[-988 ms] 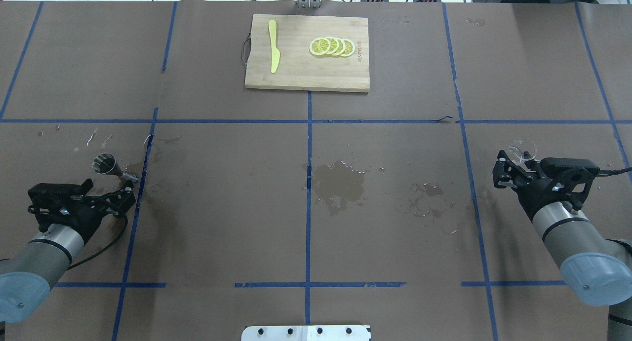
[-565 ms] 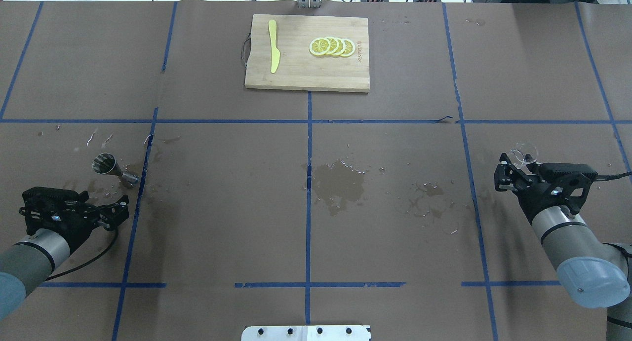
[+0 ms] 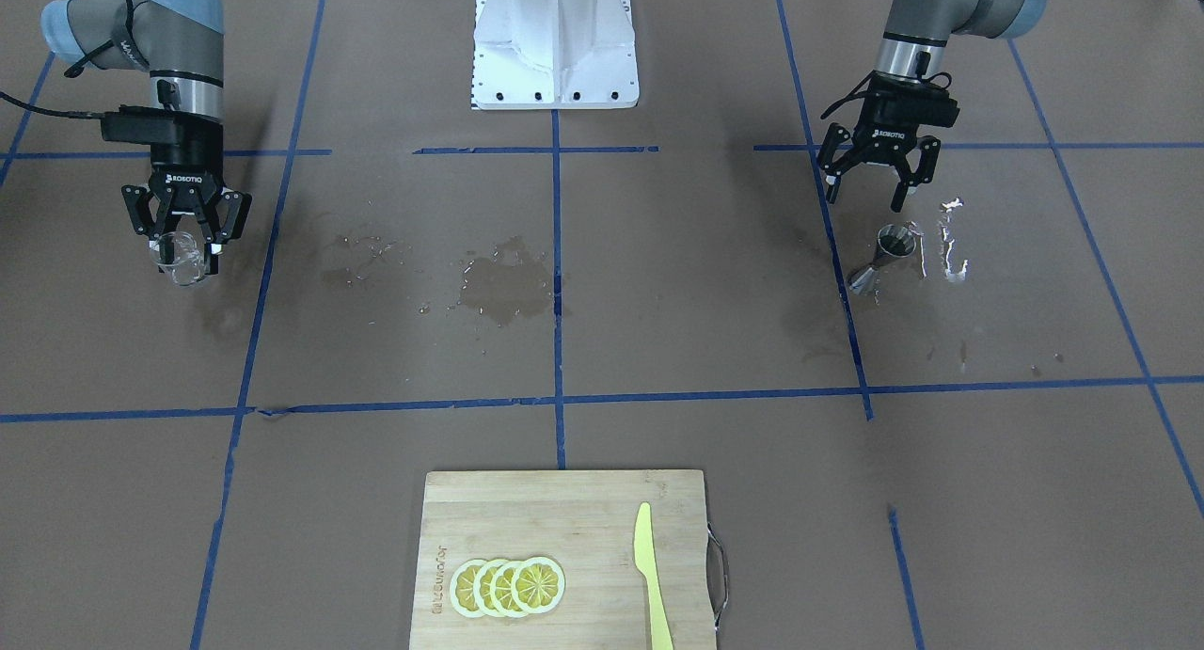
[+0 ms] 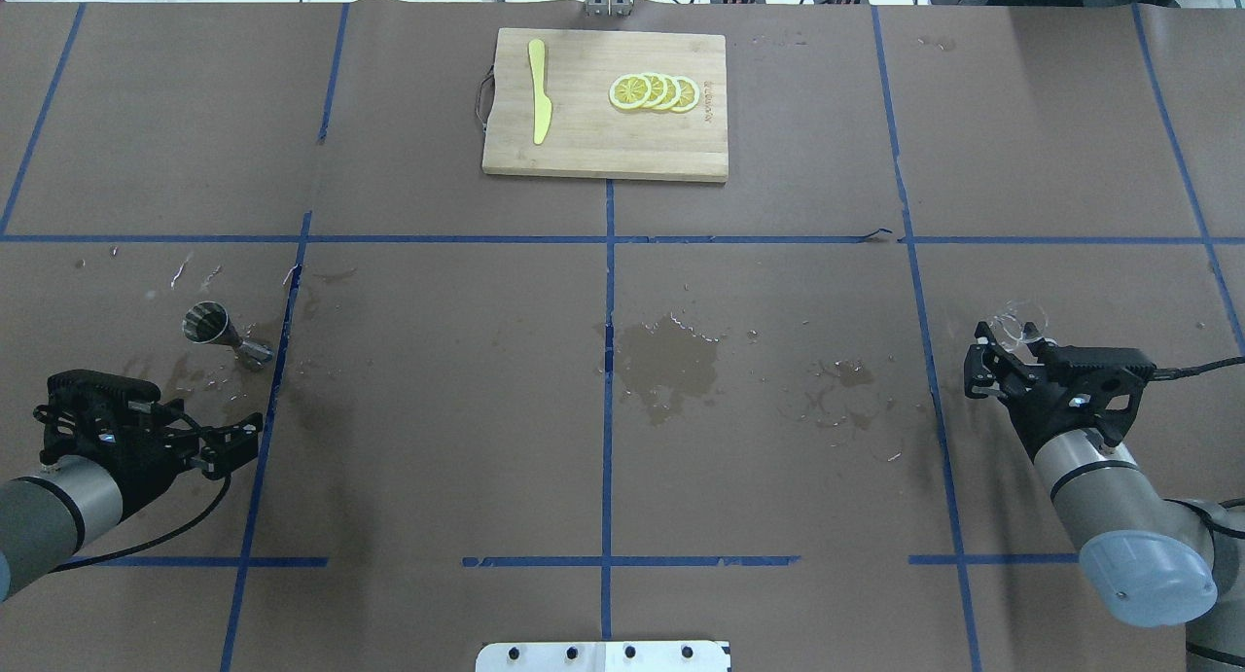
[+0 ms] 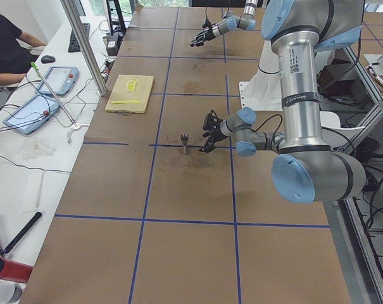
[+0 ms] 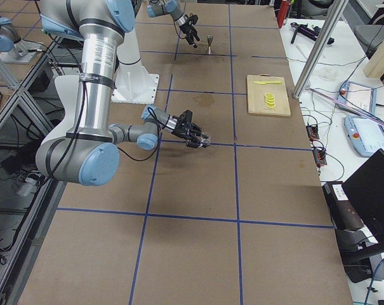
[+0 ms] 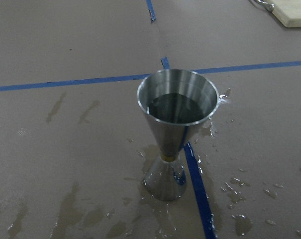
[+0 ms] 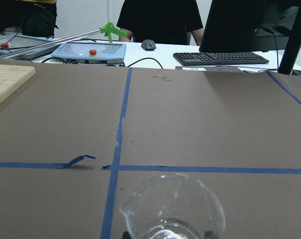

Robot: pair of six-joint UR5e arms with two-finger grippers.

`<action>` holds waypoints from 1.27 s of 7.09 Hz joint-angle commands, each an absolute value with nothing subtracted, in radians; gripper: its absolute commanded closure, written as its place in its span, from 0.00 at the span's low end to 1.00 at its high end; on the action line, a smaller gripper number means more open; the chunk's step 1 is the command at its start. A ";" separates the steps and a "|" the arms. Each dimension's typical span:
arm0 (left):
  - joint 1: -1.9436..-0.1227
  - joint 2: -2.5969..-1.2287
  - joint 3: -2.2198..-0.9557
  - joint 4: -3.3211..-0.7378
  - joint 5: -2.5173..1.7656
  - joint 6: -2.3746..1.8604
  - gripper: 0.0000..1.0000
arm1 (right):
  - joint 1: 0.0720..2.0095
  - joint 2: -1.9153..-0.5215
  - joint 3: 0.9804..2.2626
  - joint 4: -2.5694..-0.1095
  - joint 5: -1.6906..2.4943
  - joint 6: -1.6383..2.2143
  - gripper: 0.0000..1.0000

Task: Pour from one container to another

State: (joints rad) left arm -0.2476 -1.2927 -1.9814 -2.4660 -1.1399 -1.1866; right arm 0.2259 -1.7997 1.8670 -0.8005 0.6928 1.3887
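Observation:
A steel jigger [image 4: 216, 330] stands upright by a blue tape line amid wet spots, with dark liquid in its upper cup [image 7: 176, 107]. My left gripper [image 4: 238, 437] is open and empty, a short way back from the jigger on the robot's side; the front view shows its spread fingers [image 3: 898, 197] clear of the jigger [image 3: 884, 255]. My right gripper [image 4: 1016, 336] is shut on a small clear glass beaker [image 4: 1023, 314], held upright just above the table [image 3: 183, 260]. The right wrist view shows the beaker's rim and spout [image 8: 172, 209]; I cannot tell what it holds.
A wooden cutting board [image 4: 584, 157] with lemon slices [image 4: 654, 91] and a yellow plastic knife [image 4: 538, 90] lies at the far middle. A wet patch [image 4: 666, 356] marks the table's centre. The robot base [image 3: 555, 43] is at the near edge.
The left arm has drawn back toward the robot, widening the gap to the jigger. The right gripper has shifted slightly back with the beaker in it.

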 commanded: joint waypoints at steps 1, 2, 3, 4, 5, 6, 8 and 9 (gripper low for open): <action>-0.267 -1.290 -2.023 -2.436 -1.208 -1.174 0.00 | 0.195 -1.790 1.864 -0.799 0.686 1.400 1.00; -0.296 -1.290 -2.052 -2.421 -1.245 -1.136 0.00 | 0.181 -1.790 1.864 -0.799 0.686 1.407 1.00; -0.301 -1.289 -2.065 -2.405 -1.246 -1.125 0.00 | 0.166 -1.770 1.861 -0.799 0.687 1.413 1.00; -0.302 -1.289 -2.063 -2.405 -1.246 -1.121 0.00 | 0.160 -1.737 1.832 -0.799 0.686 1.414 1.00; -0.307 -1.289 -2.062 -2.405 -1.246 -1.120 0.00 | 0.160 -1.721 1.809 -0.799 0.687 1.414 1.00; -0.307 -1.289 -2.060 -2.405 -1.246 -1.120 0.00 | 0.158 -1.720 1.806 -0.798 0.687 1.414 1.00; -0.308 -1.289 -2.054 -2.405 -1.246 -1.121 0.00 | 0.156 -1.720 1.796 -0.796 0.687 1.413 0.94; -0.310 -1.289 -2.056 -2.405 -1.246 -1.121 0.00 | 0.156 -1.721 1.775 -0.758 0.686 1.413 0.80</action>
